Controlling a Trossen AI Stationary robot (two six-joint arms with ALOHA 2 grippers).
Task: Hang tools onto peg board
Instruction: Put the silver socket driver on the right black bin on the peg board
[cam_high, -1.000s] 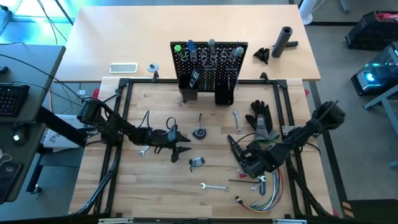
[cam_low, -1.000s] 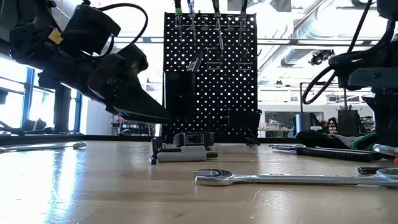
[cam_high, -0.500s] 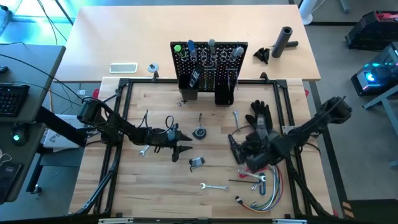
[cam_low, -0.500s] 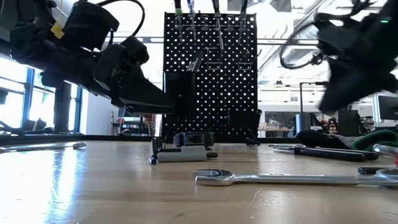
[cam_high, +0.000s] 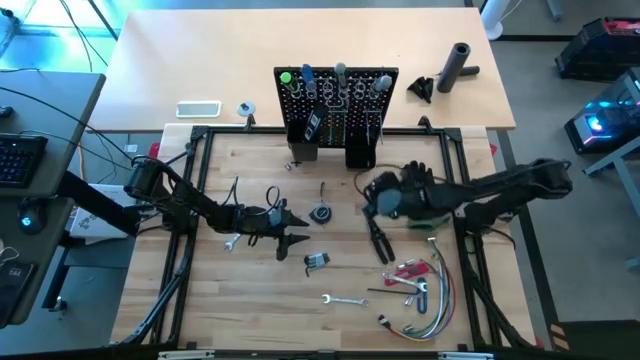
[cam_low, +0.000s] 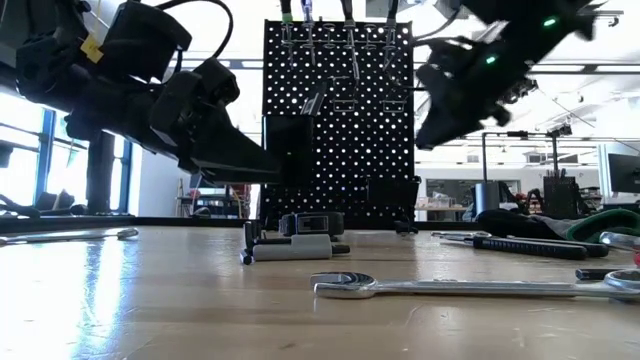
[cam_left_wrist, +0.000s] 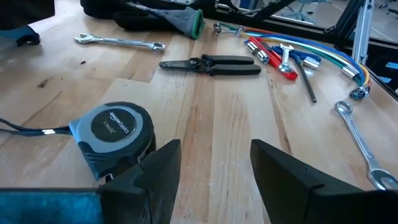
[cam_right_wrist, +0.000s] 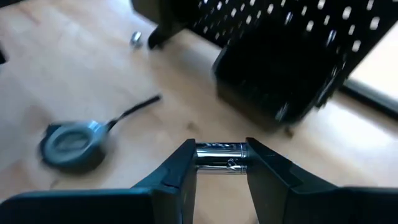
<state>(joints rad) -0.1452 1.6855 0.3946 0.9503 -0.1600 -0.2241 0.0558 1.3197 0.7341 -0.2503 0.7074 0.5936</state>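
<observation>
The black peg board (cam_high: 335, 100) stands upright at the far middle, with several tools hanging along its top row. My right gripper (cam_high: 372, 200) hovers just in front of it, shut on a short shiny silver tool (cam_right_wrist: 221, 149). Left of centre, my left gripper (cam_high: 292, 228) stands open with nothing between its fingers, beside a grey tape measure (cam_left_wrist: 115, 132). Black pliers (cam_high: 380, 242), a silver wrench (cam_high: 343, 300) and a red-handled tool (cam_high: 408, 270) lie flat on the table. My right gripper pinches the silver tool's chrome shank (cam_right_wrist: 211, 163) between its two fingers, and the shank spans the gap from one finger to the other. The fingers slant down toward the far edge. The tool is lifted clear of the table; the fingers hide its ends.
A black glove (cam_high: 420, 185) lies under the right arm, and a bundle of coloured wires (cam_high: 425, 312) sits near the front right. A small grey part (cam_high: 317, 261) lies mid-table. Beyond the frame are a black cylinder (cam_high: 458, 65) and a white phone (cam_high: 198, 109).
My right gripper has risen from the spot by the pliers and coloured wires. It has swung toward the table's far edge and toward the peg board, with the wrist turning as it went.
</observation>
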